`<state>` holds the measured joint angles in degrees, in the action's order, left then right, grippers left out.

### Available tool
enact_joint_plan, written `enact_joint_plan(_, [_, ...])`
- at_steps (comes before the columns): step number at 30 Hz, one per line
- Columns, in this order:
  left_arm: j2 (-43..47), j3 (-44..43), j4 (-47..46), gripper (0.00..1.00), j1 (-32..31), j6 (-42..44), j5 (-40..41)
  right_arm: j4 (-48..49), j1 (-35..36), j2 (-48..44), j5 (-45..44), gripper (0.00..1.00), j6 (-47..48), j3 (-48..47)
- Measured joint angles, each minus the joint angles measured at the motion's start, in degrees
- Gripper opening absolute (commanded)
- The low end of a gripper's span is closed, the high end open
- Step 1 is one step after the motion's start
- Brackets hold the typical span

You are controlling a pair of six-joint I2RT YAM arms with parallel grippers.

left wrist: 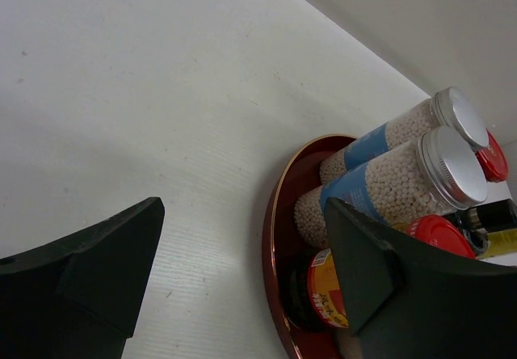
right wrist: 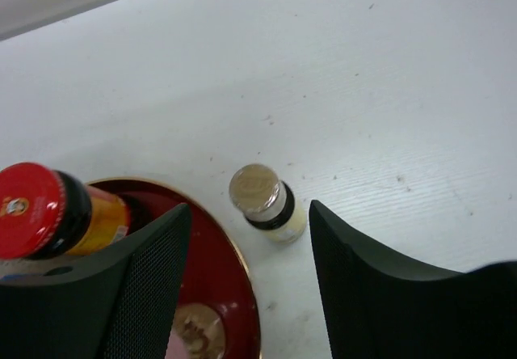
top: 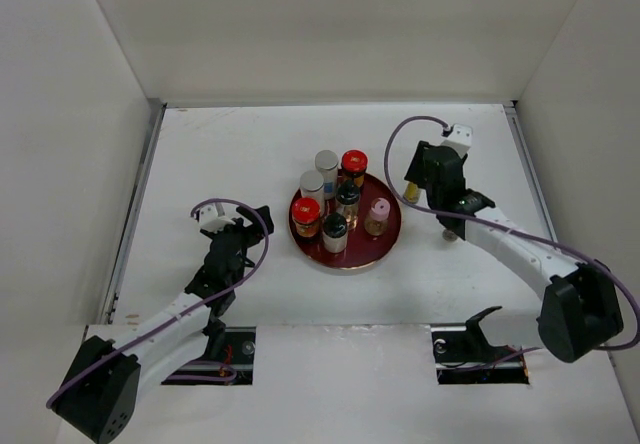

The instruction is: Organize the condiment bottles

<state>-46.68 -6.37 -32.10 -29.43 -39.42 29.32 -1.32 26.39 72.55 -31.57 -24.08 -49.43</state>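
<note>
A round dark red tray (top: 375,249) holds several condiment bottles: two silver-capped (top: 326,161), two red-capped (top: 306,211), two black-capped (top: 334,226) and one pink-capped (top: 380,208). One small bottle with a metal cap and pale contents (right wrist: 265,201) stands upright on the table just outside the tray's right rim (right wrist: 242,294); it also shows in the top view (top: 411,193). My right gripper (right wrist: 249,213) is open above it, with a finger on each side and not touching it. My left gripper (left wrist: 242,270) is open and empty, left of the tray (left wrist: 273,238).
White walls enclose the table on the left, back and right. In the left wrist view two bead-filled silver-capped bottles (left wrist: 388,181) and a red-capped jar (left wrist: 327,290) stand close to my right finger. A red-capped jar (right wrist: 36,209) stands near my right gripper's left finger.
</note>
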Motion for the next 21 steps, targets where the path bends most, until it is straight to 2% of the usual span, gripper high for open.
enact_joint_plan(3, [0.0, 0.0, 0.0, 0.8, 0.0, 0.0, 0.0, 0.0, -2.0, 3.7, 0.8, 0.68, 0.9, -1.9])
enact_joint_plan(14, [-1.2, 0.0, -0.2, 0.8, 0.0, 0.0, 0.0, -0.1, -4.5, 11.6, 3.3, 0.52, 3.8, -6.7])
enact_joint_plan(21, [-1.9, 0.0, -0.3, 0.8, 0.0, 0.0, 0.0, -0.4, -4.5, 12.7, 3.6, 0.53, 4.0, -7.0])
